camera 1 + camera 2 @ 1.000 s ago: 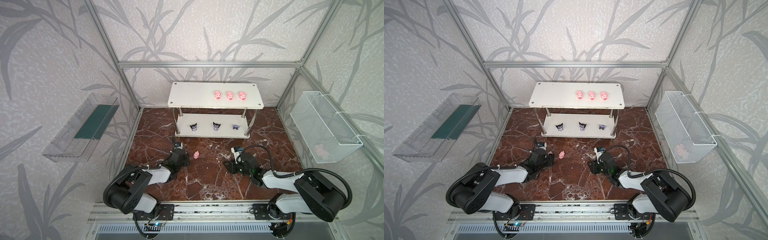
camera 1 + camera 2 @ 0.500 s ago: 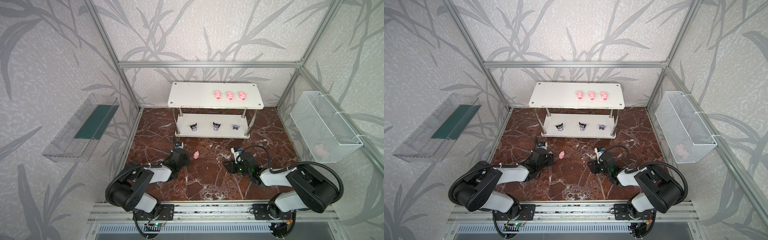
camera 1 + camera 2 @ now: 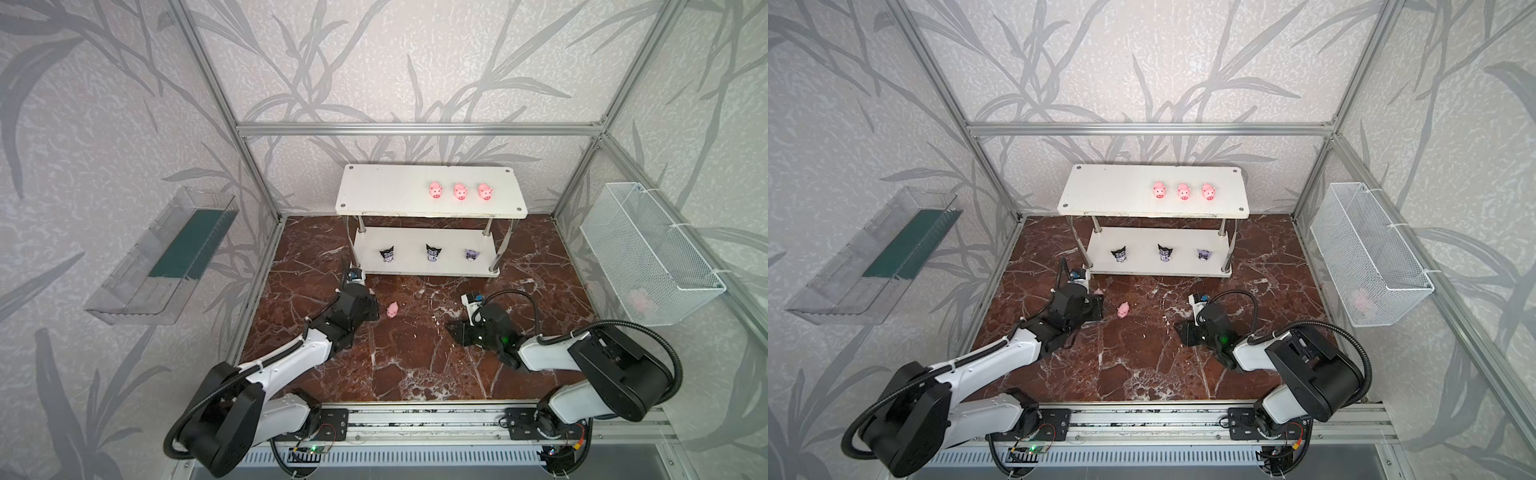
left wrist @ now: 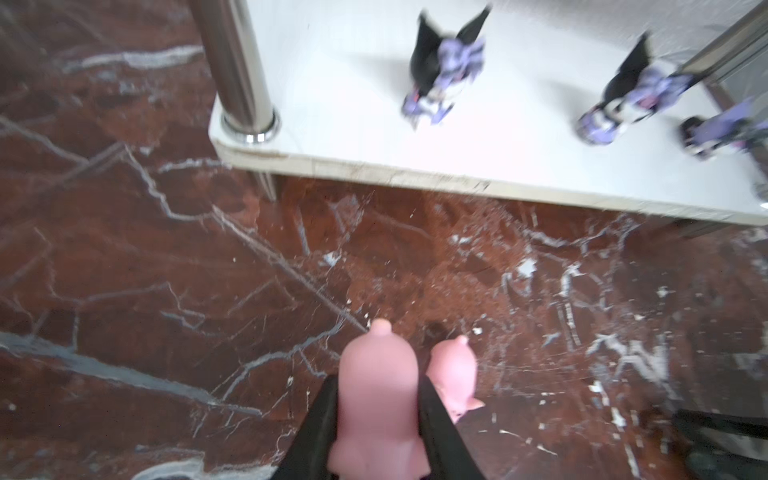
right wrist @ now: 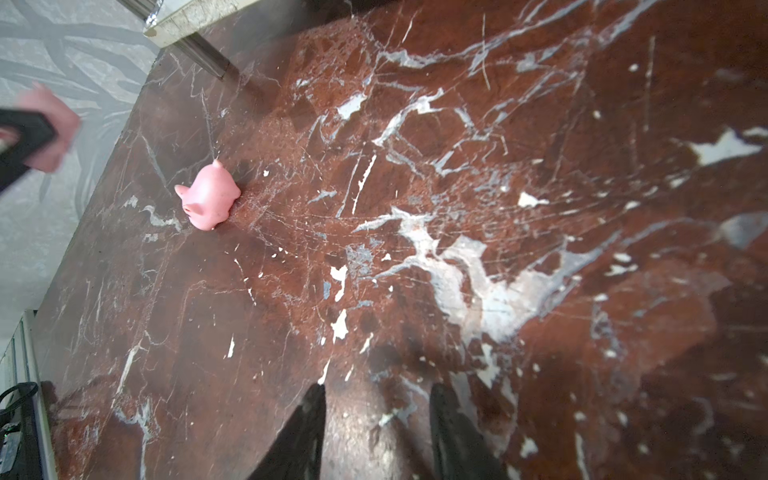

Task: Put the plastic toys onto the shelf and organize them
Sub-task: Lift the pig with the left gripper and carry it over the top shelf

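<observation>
My left gripper (image 4: pixel 376 386) is shut on a pink pig (image 4: pixel 376 411), held well above the marble floor near the shelf's front left post; in both top views it is at the left (image 3: pixel 370 297) (image 3: pixel 1097 296). A second pig (image 3: pixel 392 309) (image 4: pixel 453 374) (image 5: pixel 208 199) lies on the floor just right of it. The white two-tier shelf (image 3: pixel 386 195) carries three pigs (image 3: pixel 460 191) on its top board and three horned-hood figurines (image 3: pixel 432 252) on its lower board. My right gripper (image 5: pixel 376 399) (image 3: pixel 453 330) hovers open over bare floor with nothing between its fingers.
A white wire basket (image 3: pixel 648 253) hangs on the right wall with something pink (image 3: pixel 640 299) inside. A clear plastic tray (image 3: pixel 162 253) hangs on the left wall. The shelf's metal post (image 4: pixel 245 83) stands close ahead of the left gripper.
The left gripper has shut on a pig beside the one lying on the floor. The right arm has hardly moved.
</observation>
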`<state>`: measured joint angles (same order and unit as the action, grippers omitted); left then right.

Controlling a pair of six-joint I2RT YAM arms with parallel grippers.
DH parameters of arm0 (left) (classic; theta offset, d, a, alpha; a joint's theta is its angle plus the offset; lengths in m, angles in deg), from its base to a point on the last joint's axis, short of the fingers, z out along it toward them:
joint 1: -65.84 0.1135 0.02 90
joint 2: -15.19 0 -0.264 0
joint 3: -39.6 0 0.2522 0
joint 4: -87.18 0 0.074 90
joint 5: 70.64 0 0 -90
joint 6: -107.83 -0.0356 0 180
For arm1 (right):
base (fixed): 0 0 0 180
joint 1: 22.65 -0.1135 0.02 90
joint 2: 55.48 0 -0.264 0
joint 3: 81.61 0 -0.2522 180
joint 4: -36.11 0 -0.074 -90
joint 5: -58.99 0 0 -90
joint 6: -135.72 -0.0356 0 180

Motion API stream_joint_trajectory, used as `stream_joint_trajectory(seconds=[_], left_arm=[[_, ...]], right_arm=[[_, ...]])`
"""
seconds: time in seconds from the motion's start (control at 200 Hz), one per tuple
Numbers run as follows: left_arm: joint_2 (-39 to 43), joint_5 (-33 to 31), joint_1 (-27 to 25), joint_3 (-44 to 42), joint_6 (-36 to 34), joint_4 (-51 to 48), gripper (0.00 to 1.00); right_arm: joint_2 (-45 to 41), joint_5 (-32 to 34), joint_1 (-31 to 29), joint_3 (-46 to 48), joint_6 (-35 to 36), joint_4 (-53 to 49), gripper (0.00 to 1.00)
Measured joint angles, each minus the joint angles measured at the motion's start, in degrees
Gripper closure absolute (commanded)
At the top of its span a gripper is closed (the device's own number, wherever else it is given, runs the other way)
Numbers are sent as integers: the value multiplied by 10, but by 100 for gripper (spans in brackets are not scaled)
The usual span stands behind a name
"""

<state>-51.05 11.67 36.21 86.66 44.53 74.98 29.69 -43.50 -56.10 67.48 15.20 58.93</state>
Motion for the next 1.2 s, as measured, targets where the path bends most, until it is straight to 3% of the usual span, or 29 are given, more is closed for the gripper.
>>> stream_joint_trajectory(seconds=[0.205, 0.375, 0.78, 1.2], left_arm=[[77, 2, -2, 123, -19, -129, 72], [61, 18, -3, 268, -33, -219, 72], [-153, 19, -3, 608, -92, -311, 72], [-357, 12, -2, 848, -126, -360, 72]], right_arm=[[10, -1, 0, -8, 4, 2, 58], [21, -3, 0, -11, 6, 12, 58], [30, -7, 0, -17, 5, 19, 58], [42, -9, 0, -18, 3, 36, 58]])
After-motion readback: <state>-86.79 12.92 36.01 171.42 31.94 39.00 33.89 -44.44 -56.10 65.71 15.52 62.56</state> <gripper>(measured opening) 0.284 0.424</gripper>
